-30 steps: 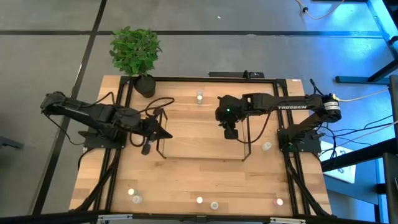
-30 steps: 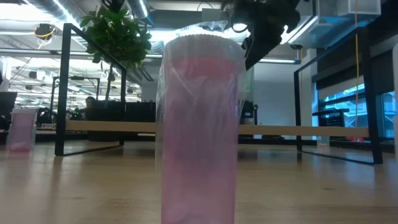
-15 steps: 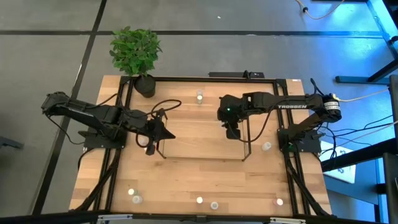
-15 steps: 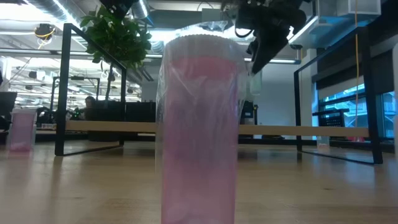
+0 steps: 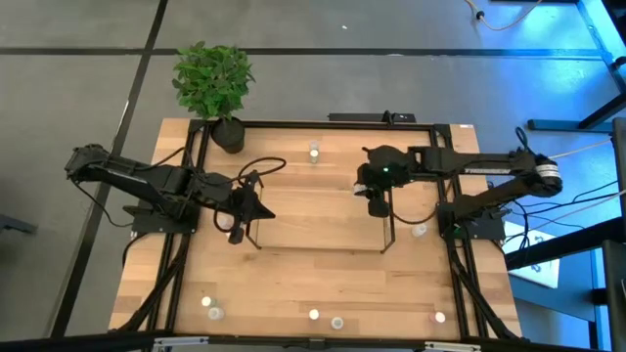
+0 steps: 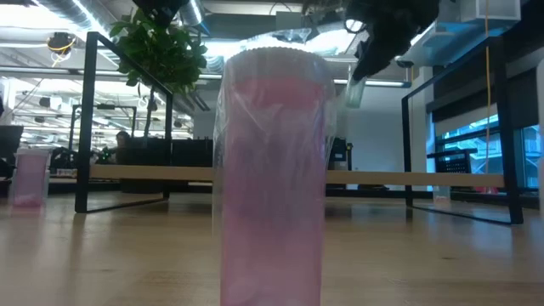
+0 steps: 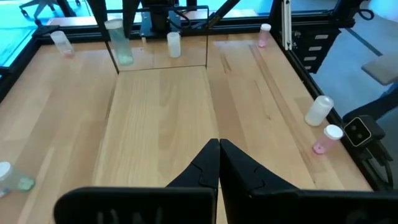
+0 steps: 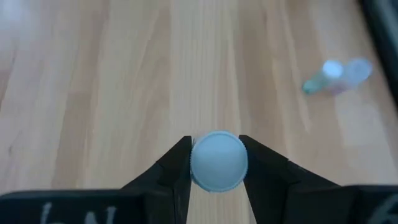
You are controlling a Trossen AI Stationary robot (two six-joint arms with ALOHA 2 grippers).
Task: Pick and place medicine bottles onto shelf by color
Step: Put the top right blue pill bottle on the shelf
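Holding a small medicine bottle point(image 8: 217, 160) by its whitish cap, your right end effector point(image 5: 377, 200) hangs above the right half of the shelf point(image 5: 293, 235) near the centre of the high frame. The wrist view shows both fingers point(image 8: 171, 171) pressed to the cap's rim, the wooden board below. In the low view the bottle point(image 6: 354, 92) dangles tilted at upper right; its tint cannot be told.

Your left end effector point(image 5: 233, 233) sits at the shelf's left end, fingers point(image 7: 202, 168) shut together on nothing.

Other bottles dot the worktop point(image 5: 293, 284): one at the far edge point(image 5: 314, 152), one right of the shelf point(image 5: 420, 231), several along the near edge point(image 5: 337, 322). A pink bottle point(image 6: 272, 174) fills the centre of the low view, with another pink one point(image 6: 30, 177) at far left.

Judging by their look, these are light, rigid plastic bottles with smooth, slippery sides, so they will tip or roll at a nudge. The ridged cap is your surest hold, as here; squeeze only enough to stop it swinging, and set it down upright.

White lettering on the right arm point(image 5: 484, 168) reads "TROSSEN". No bottle label is legible. A potted plant point(image 5: 213, 83) stands at upper left.
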